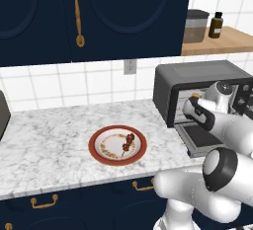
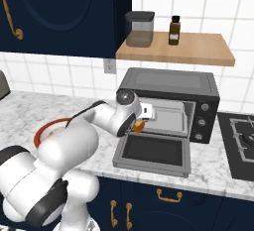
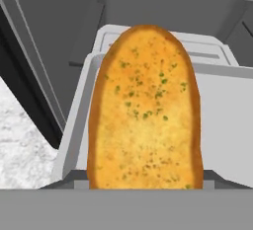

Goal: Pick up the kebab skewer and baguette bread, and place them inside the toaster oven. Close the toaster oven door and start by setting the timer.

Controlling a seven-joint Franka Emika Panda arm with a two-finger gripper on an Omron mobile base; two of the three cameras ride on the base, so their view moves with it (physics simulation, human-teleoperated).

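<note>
A: Where is the baguette bread (image 3: pixel 146 110) located?
B: It is seen gripped in the gripper (image 2: pixel 139 124), held at the mouth of the toaster oven (image 2: pixel 168 84), above the lowered toaster oven door (image 2: pixel 153 151). In the hand view, the inner tray (image 3: pixel 225 120) is seen behind the loaf.

A: And the kebab skewer (image 1: pixel 128 142)?
B: It is found lying on the floral plate (image 1: pixel 117 145), which is set on the marble surface (image 1: pixel 49 145), well apart from the oven.
</note>
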